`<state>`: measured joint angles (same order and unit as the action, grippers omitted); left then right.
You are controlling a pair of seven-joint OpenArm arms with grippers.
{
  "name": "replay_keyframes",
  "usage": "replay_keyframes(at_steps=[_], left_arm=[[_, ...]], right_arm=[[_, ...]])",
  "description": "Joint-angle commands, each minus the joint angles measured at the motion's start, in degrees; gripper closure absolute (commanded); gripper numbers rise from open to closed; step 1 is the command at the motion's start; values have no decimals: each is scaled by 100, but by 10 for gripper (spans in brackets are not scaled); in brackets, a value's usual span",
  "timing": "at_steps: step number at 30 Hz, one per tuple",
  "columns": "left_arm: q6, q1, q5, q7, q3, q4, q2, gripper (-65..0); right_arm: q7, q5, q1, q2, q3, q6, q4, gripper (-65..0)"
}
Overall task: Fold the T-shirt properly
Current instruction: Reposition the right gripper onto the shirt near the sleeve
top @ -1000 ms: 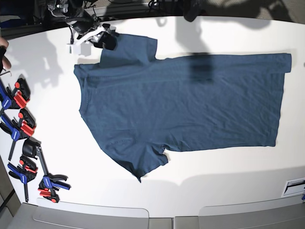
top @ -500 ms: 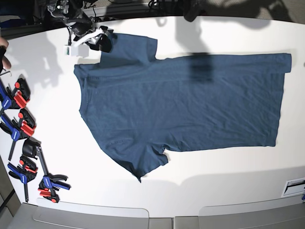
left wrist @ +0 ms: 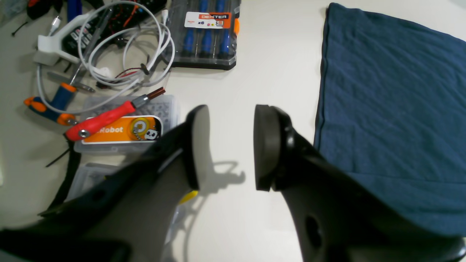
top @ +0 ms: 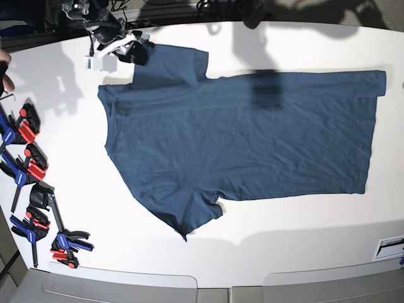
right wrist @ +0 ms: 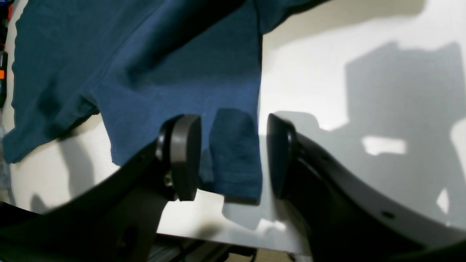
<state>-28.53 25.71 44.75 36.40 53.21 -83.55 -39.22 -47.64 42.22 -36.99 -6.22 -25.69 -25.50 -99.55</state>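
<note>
the t-shirt [top: 246, 142] lies spread flat on the white table [top: 297, 233], collar toward the clamps [top: 28, 170] at the left edge of the base view and hem toward the right edge. both sleeves are extended, one toward the far edge of the table and one toward the near edge. a long fold line runs along the far side of the cloth, from the collar end to the hem, with a folded strip beside it. judgement: the task is under way, with the far side already folded along its length and the other folds left to make.

the right hand [right wrist: 233, 156] is released, its pads apart, positioned above the edge of a sleeve; it grasps nothing, and whether a pad touches the cloth cannot be told. the left hand [left wrist: 227, 145] is also released and empty, above bare table just beside the straight hem edge of the t-shirt [left wrist: 393, 102], with a screwdriver set [left wrist: 207, 32] and cables [left wrist: 123, 47] farther off.

remaining work, as judged: take hold of the cloth, fold the sleeves and the near side inward, then fold the body lengthwise into a compact rectangle.
</note>
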Motion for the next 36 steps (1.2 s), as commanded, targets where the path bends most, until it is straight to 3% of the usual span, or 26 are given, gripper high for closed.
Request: replay_keyframes(at_steps=[1,6,14,18,26,33,36], left_arm=[[4,0,94,-133,66,-98,-168,-188],[7,-2,92,-133,66,-96,-160,-188],[7,-2,94,-136,66,-98,-160,-188],[4,-2,94,-136,66,-98,-157,-188],[4,-2,92,-157,66,-96,-160,-188],[7,-2,92,-164,66,-98,-160,-188],[4,-2,92,-175,66,-98,-160,-188]], right_arm=[[-153,-4,-70,-26,-13,17,-46,-275],[-155,28,-68,-26,-11,-66,-46,-179],[-151,243,-66,-26,-11,-66,-46,-159],[-153,516,-28,-26,-11,-70,-46,0],[-380,1464,306,-26,-9,-1010,-46,0],[-402,1453,1021,-26,238,-1088,-46,0],[-245,977,1401,-26,592,-1093,-46,0]])
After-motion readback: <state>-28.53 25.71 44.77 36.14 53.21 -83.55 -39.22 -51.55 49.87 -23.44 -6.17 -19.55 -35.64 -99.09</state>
